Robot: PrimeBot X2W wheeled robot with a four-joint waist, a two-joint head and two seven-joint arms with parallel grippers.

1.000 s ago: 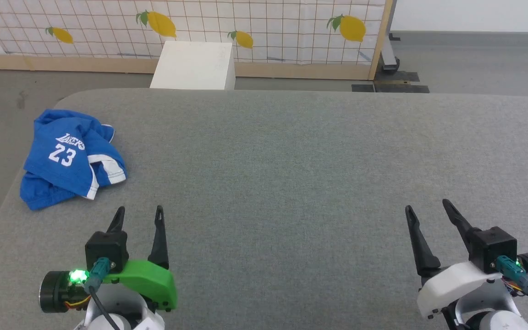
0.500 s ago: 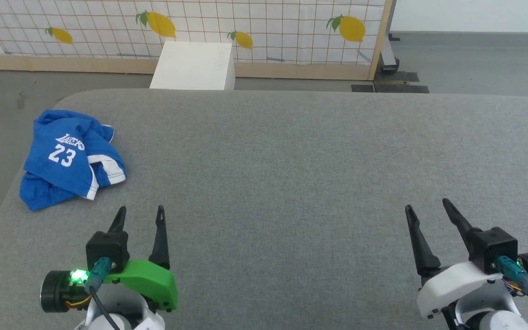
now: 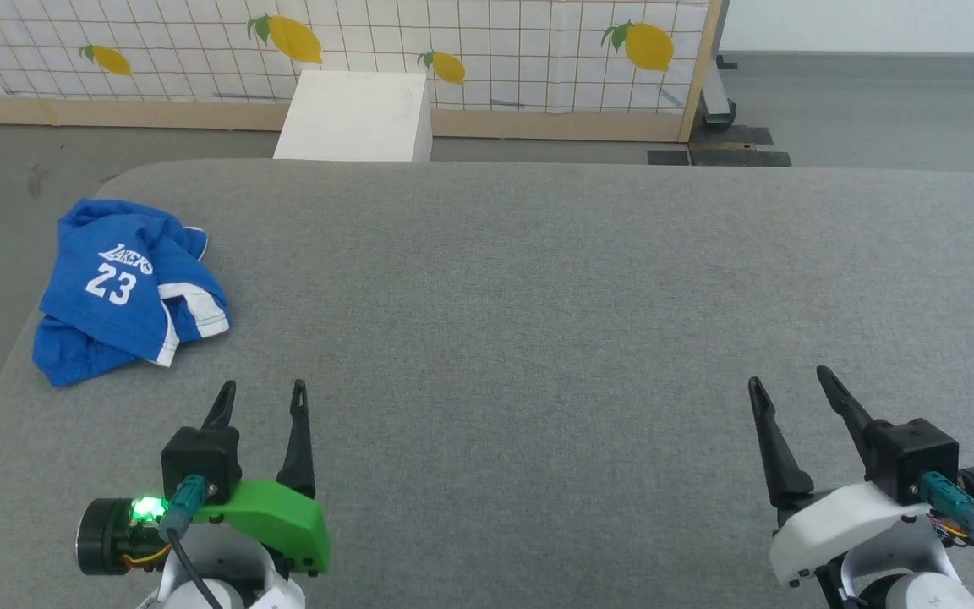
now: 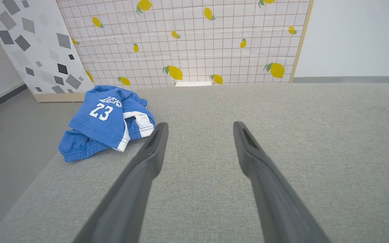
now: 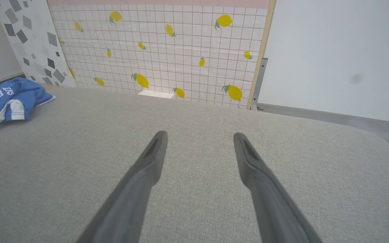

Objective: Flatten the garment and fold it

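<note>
Blue garment (image 3: 128,292) crumpled in heap, white "23" print up.

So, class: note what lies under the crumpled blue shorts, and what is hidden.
The blue shorts rest on the grey table, near its left edge. The patch of table beneath them and their lower layers are covered by the top folds.

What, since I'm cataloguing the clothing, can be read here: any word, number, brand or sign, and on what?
"LAKERS": white script on the crumpled blue shorts, head view.
"23": white, just below it on the same shorts.
Right wrist view: a fold cuts the word to "ERS".
No other text readable; the lemon-print screen carries pictures only.
</note>
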